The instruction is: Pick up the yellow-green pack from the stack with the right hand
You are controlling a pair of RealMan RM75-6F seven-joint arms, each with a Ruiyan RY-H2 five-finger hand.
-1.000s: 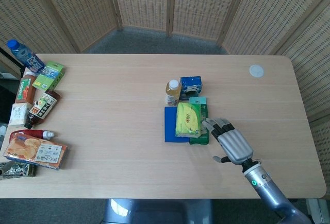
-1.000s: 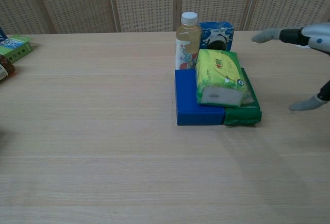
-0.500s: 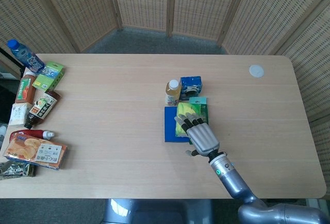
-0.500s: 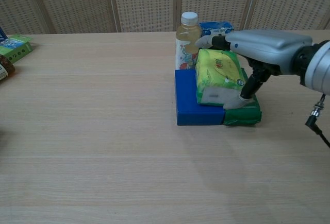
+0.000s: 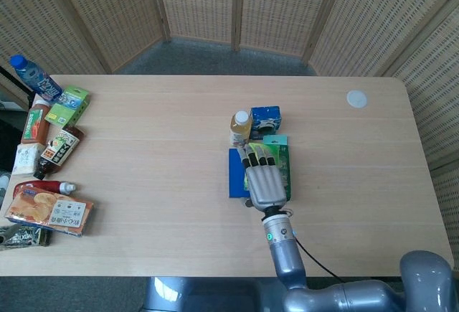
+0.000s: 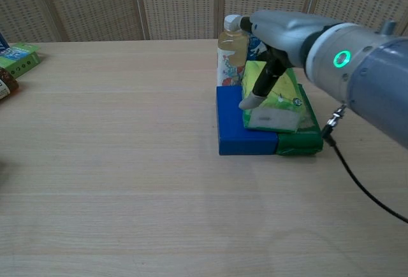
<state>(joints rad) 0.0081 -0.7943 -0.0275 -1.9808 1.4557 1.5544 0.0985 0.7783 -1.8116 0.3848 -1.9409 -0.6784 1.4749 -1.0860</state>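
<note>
Right hand [image 5: 264, 183]: lies flat over the stack with its fingers [image 5: 252, 158] extended toward the bottle; the thumb [image 6: 250, 100] reaches down the left side of the yellow-green pack [image 6: 275, 99]. It is open and does not grip the pack.
Left hand: not seen in either view.
Yellow-green pack: soft, glossy plastic pouch, pillow-shaped, lying on top of the stack, mostly under the hand in the head view.
Stack base: one flat blue box [image 6: 236, 126] and one dark green pack [image 6: 303, 136], side by side, touching.
Behind the stack: one clear bottle [image 6: 231, 49] with a white cap, pale yellow liquid; one blue carton [image 5: 265, 120] beside it.
Table [image 5: 158, 183]: light wood grain, smooth.
Left edge: one cluster of assorted snacks [image 5: 49, 211] and bottles.
</note>
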